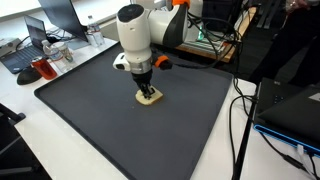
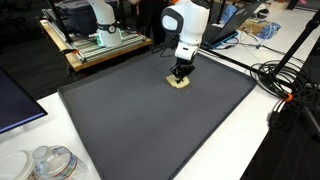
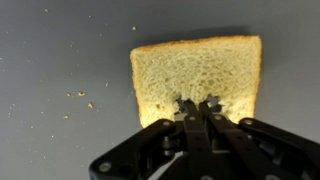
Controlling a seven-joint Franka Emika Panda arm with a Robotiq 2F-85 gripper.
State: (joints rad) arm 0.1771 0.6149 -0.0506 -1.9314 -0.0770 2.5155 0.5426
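Mat (image 1: 90, 110): your biggest surface, a dark sheet covering the table in both exterior views.
Arm (image 2: 187, 22): your 1 white arm stands over the mat and reaches straight down.
Bread (image 3: 195, 65): 1 slice lies flat on the mat directly under the arm, crust edge showing along its top and sides in the wrist view.
Gripper (image 3: 198, 108): your 2 jaws are clenched together on the middle of the bread, biting into it.
Crumbs (image 3: 82, 95): a few specks lie scattered on the mat beside the bread.
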